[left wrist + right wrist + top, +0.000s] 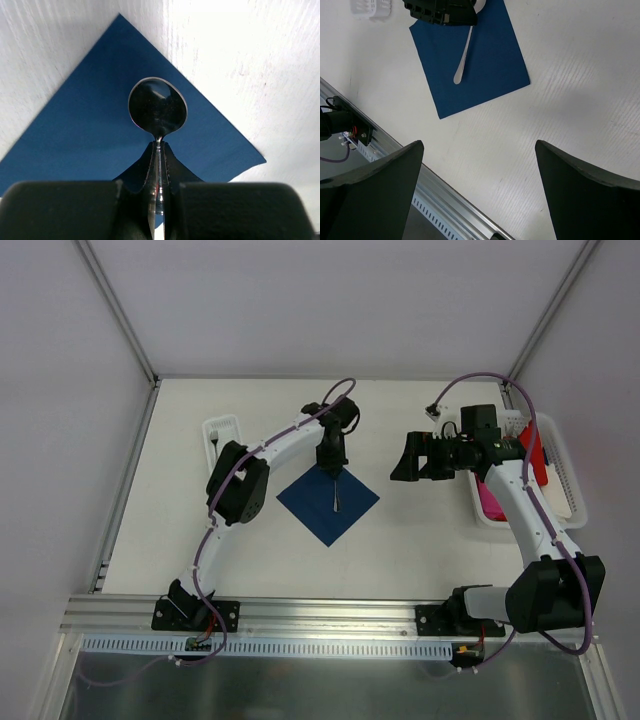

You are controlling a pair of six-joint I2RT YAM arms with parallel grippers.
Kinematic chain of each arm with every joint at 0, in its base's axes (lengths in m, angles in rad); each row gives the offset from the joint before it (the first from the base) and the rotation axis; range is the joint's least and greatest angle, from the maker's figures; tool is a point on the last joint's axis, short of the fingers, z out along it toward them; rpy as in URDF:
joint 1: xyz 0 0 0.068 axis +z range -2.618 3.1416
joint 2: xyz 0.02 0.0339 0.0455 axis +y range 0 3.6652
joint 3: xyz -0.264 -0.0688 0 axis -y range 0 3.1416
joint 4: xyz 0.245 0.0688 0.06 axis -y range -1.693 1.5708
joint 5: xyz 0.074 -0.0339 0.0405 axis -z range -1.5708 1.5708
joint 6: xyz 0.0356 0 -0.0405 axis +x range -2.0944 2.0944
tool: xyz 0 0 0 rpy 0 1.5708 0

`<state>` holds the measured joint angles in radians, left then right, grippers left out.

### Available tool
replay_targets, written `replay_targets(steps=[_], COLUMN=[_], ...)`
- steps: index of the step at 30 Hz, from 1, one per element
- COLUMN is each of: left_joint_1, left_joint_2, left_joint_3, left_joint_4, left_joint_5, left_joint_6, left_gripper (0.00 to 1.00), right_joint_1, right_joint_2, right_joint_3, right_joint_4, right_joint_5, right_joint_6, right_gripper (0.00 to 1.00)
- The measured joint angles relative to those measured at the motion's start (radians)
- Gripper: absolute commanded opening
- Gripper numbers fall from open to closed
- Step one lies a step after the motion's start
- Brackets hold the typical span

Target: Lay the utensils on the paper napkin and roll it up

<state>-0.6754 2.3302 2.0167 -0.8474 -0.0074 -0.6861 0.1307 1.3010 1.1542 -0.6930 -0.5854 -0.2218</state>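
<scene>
Release must be gentle, we think: our left tool (pixel 158 150) is clamped shut on the spoon (pixel 158 107) just below its bowl, over the blue napkin (pixel 75 130). We open only once the handle lies flat. The left arm reaches forward with its wrist pointing down. Our right tool (pixel 408 458) hangs wide open and empty.

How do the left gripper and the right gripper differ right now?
The left gripper is shut on the spoon, just behind its bowl; the right gripper is wide open and empty. The left gripper is over the navy napkin, while the right gripper hangs above bare table, between the napkin and the white tray. Both are black two-finger grippers.
</scene>
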Motion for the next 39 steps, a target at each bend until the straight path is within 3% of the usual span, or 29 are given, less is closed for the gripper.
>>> replay_targets(steps=[29, 39], left_joint_1=[0.029, 0.031], left_joint_2=[0.059, 0.077], left_joint_3=[0.058, 0.066], left_joint_4=[-0.024, -0.024], left_joint_5=[0.008, 0.026], left_joint_6=[0.044, 0.044], left_gripper=[0.02, 0.13], right_joint_1=[-0.018, -0.027], right_joint_2=[0.018, 0.019], right_joint_3=[-0.021, -0.021], right_joint_4=[0.007, 0.007], right_joint_5=[-0.037, -0.050], right_joint_6=[0.011, 0.012], right_gripper=[0.99, 0.99])
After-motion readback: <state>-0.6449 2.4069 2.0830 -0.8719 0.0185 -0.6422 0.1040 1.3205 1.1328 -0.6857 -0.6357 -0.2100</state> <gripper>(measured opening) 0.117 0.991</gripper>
